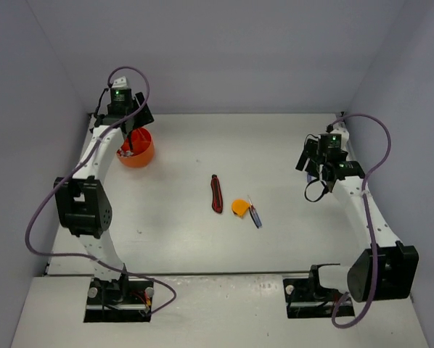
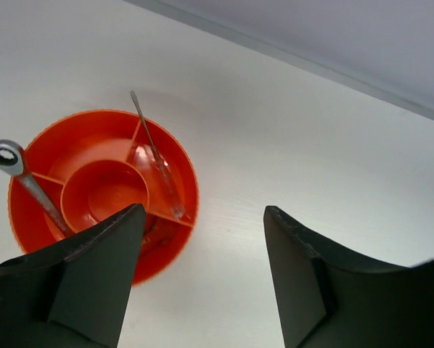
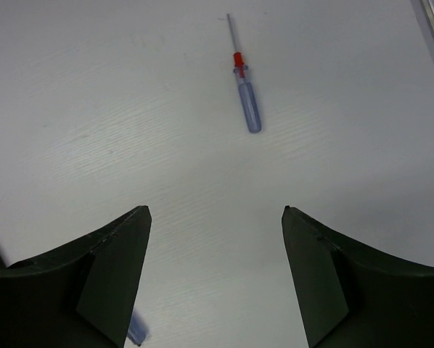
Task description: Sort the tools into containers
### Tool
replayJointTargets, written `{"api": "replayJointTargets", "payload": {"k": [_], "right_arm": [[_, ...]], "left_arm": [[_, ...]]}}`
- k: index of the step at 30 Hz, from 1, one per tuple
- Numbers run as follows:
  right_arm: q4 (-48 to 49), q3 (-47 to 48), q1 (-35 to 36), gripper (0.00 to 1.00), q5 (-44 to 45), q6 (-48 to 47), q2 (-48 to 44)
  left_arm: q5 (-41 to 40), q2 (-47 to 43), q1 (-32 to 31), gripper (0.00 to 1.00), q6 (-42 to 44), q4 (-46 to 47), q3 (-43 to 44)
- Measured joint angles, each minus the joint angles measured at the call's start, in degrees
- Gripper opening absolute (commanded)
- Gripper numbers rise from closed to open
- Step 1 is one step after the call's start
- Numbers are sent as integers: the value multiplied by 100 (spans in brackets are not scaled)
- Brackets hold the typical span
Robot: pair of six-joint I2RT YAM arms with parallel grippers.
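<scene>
The left gripper (image 2: pixel 202 210) hangs over the orange-red tub (image 2: pixel 101 130) with its fingers spread wide and nothing between them; it is released. In the overhead view the tub sits at about 10 o'clock on the white table (image 1: pixel 289 145), near the far left corner. The tub has a central ring with dividers running out to the rim. A silver ratchet wrench (image 2: pixel 32 190) leans in the compartment at 9 o'clock of the ring, its round head reaching over the rim. A thin silver tool (image 2: pixel 155 156) lies in the compartment at 2 o'clock of the ring, its narrow tip reaching past the rim at 12 o'clock; I cannot tell what kind of tool it is.

The right gripper (image 3: pixel 215 210) hovers at about 3 o'clock over the table, well apart from the tub; its fingers also stand apart around bare tabletop, so it is released too. A blue-red screwdriver (image 3: pixel 244 87) lies flat on the table at 12 o'clock ahead of those fingers, its shaft pointing away from them.

Three tools lie loose near the table's centre. The red-black handled tool (image 1: pixel 216 193) lies lengthwise; the round orange tape measure (image 1: pixel 239 207) lies near it at its 4 o'clock; the screwdriver is just beside the tape measure, at its 4 o'clock.
</scene>
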Motion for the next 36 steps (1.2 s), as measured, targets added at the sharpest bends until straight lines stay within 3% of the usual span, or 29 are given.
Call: {"api": "replayJointTargets", "payload": {"k": [5,9,16,21,27,33,36], "right_arm": [[-38,240,-543,66,-303,-154,816],[-38,525,-814,57,-616,-255,1584],[-1,1184,-1146,52,-1165,-413,3042],[34,1588,-1164,47,-1263,-543,3687],[66,1780,-1162,32,-1248,-657,4104],[115,1840,-1090,0,-1123,-690,4173],[120,1840,-1019,0,-1035,-726,4174]], "left_arm": [[273,-912,-291,65,-59,-112,-318],[471,-1579,-788,65,-61,-325,-800],[747,-2272,-1674,65,-84,-762,-1634],[832,-2576,-1867,65,-141,-892,-2064],[853,-2695,-1912,65,-163,-942,-2138],[858,-2709,-1975,65,-166,-942,-2137],[870,-2703,-2014,65,-169,-943,-2134]]}}
